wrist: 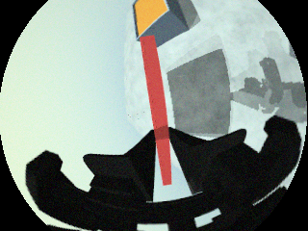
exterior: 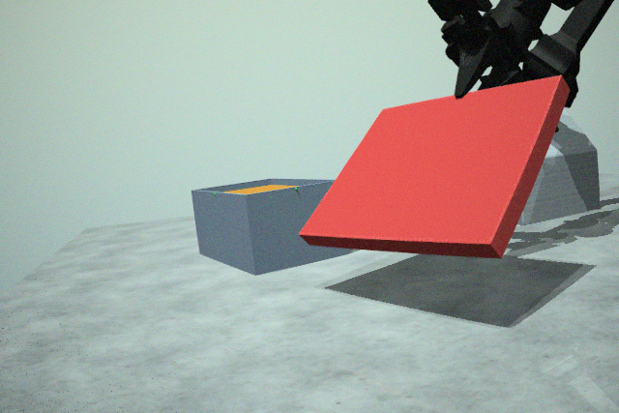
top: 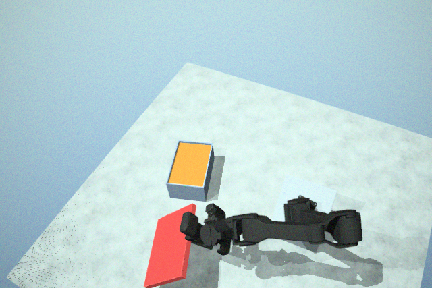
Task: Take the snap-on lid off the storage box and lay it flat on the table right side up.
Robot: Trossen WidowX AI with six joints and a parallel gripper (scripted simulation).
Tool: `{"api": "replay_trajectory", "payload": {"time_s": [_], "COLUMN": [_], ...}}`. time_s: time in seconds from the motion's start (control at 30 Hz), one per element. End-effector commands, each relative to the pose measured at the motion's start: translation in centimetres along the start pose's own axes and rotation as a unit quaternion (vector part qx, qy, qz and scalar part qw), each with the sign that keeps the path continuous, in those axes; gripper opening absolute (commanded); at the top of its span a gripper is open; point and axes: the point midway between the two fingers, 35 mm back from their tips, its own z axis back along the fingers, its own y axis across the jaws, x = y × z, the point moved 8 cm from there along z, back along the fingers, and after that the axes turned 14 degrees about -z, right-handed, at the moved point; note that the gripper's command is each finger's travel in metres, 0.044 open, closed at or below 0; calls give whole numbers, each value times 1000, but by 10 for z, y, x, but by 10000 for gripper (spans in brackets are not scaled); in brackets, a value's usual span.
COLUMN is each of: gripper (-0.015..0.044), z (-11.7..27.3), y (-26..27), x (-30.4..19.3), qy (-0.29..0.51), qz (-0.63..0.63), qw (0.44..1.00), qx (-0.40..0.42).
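The red lid (top: 169,246) (exterior: 429,168) (wrist: 153,87) is off the box and hangs in the air, steeply tilted, its smooth broad face turned up and towards the exterior camera. My gripper (exterior: 460,93) (wrist: 161,131) is shut on the lid's upper edge; one finger is hidden behind the lid in the exterior view. The lid's lower edge is above the table, with its shadow underneath. The blue-grey storage box (top: 186,191) (exterior: 224,228) (wrist: 166,32) stands upright and open, with an orange surface (top: 191,164) (exterior: 264,189) (wrist: 149,14) inside.
The pale table (top: 296,121) (exterior: 150,328) carries the box and the light grey arm base (top: 324,195) (exterior: 559,193). The lid is beside the box and partly covers it in the exterior view. The table's left edge runs beyond the lid in the top view.
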Motion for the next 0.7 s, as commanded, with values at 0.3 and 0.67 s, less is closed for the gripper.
{"api": "replay_trajectory", "payload": {"time_s": [0.3,0.67], "gripper": [0,0], "z": [-7,-13], "y": [-7,-14], "x": [3,5], "qy": [-3,-3], "qz": [-3,-3], "qw": [1000,1000], "qx": [5,5]}}
